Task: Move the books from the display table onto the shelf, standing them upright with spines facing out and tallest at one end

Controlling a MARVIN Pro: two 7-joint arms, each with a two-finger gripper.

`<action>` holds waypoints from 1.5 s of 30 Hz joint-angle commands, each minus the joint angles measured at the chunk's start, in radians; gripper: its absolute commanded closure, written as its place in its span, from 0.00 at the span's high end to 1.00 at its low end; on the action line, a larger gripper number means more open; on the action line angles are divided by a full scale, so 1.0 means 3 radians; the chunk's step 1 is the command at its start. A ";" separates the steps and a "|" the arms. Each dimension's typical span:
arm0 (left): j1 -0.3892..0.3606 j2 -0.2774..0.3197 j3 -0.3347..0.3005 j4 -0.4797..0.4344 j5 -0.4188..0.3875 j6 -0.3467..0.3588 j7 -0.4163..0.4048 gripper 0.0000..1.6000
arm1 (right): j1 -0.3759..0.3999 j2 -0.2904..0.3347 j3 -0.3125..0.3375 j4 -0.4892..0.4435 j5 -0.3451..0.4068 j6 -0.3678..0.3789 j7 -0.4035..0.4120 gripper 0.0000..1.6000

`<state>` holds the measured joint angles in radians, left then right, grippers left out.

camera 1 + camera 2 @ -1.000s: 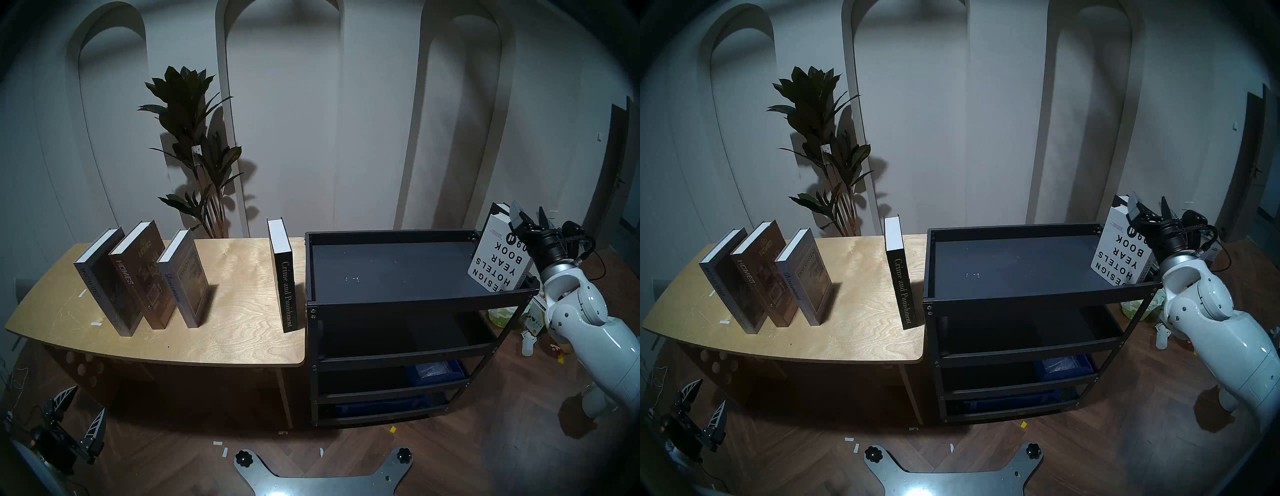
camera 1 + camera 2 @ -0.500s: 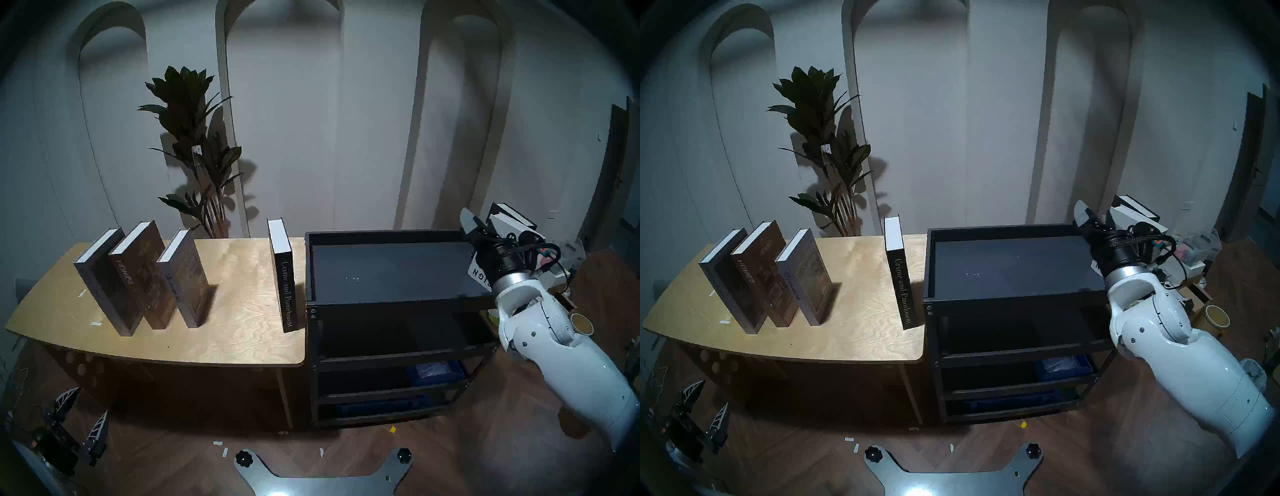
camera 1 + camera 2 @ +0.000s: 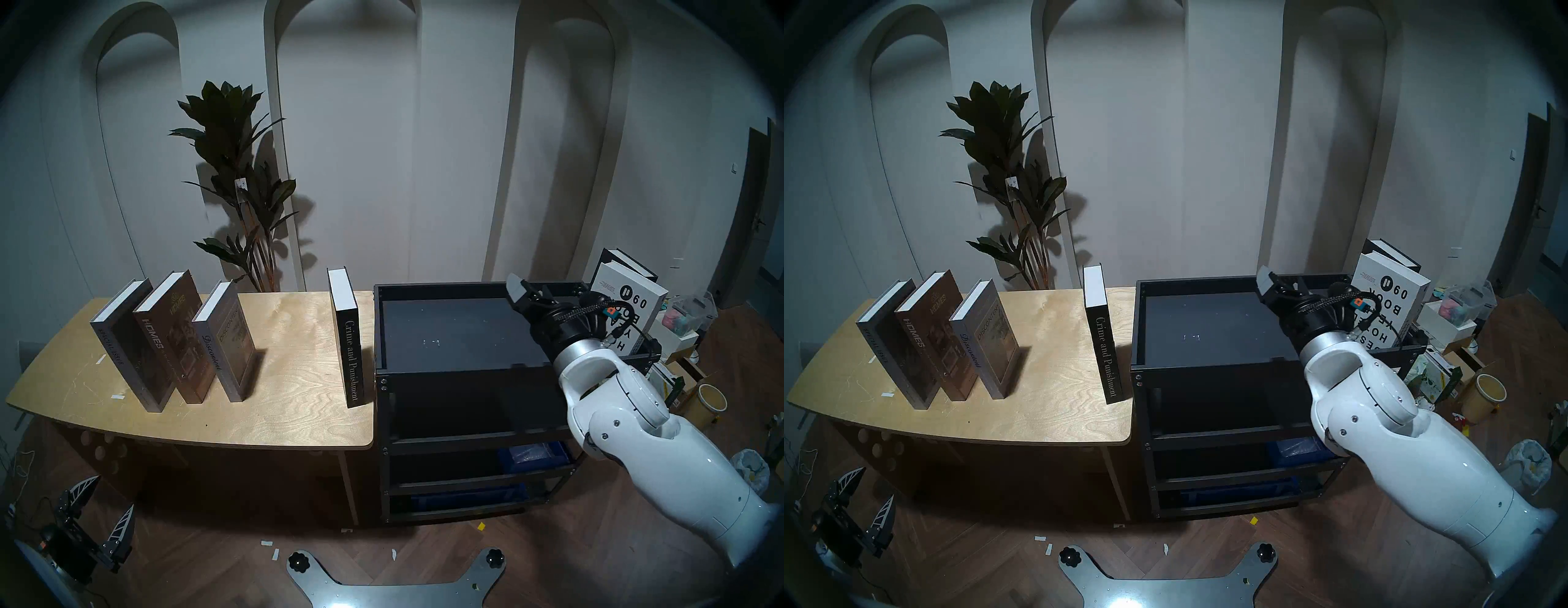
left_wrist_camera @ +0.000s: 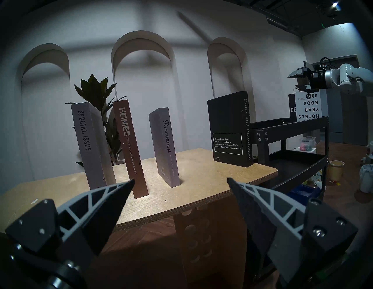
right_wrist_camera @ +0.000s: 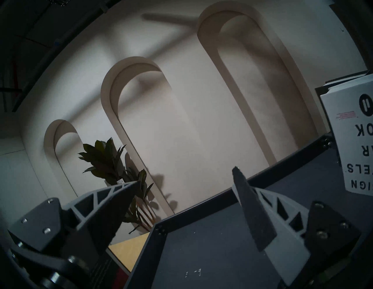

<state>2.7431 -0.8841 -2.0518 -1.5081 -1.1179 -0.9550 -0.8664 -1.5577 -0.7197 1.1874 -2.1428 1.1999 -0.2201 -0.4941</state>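
Observation:
Four books stand on the display table (image 3: 275, 382): grey "Special Issue" (image 3: 123, 339), brown "Homes" (image 3: 169, 331) and grey "Discontent" (image 3: 225, 339) stand apart at the left. Black "Crime and Punishment" (image 3: 350, 339) stands upright at the right edge beside the shelf (image 3: 466, 373). On the shelf's top tray, at its far right end, the white "Design Hotels Yearbook" (image 3: 632, 293) stands upside down, with a black book (image 3: 623, 257) behind it. My right gripper (image 3: 530, 292) hovers open and empty over the tray's back right. My left gripper (image 3: 112, 492) is held open and empty in front of the table's front left edge, higher than the table top.
A tall potted plant (image 3: 242, 178) stands behind the table. Blue bins (image 3: 534, 456) sit on the shelf's lower tiers. Boxes, a yellow cup (image 3: 710, 401) and bags clutter the floor right of the shelf. My base plate (image 3: 394, 581) is at the bottom.
My right arm has swung left, away from the white book at the shelf's right end to over the tray, its gripper open throughout. The left arm has barely moved.

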 commanded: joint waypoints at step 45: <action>0.0456 -0.0491 -0.0667 -0.1375 -0.1267 0.0713 -0.0595 1.00 | 0.0590 -0.1390 -0.2181 0.0250 -0.2503 0.0038 -0.1561 1.00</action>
<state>2.8564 -0.9423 -2.2223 -1.7431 -1.3869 -0.8642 -0.9374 -1.3574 -1.1304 0.5581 -2.0986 0.5350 -0.1956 -0.8852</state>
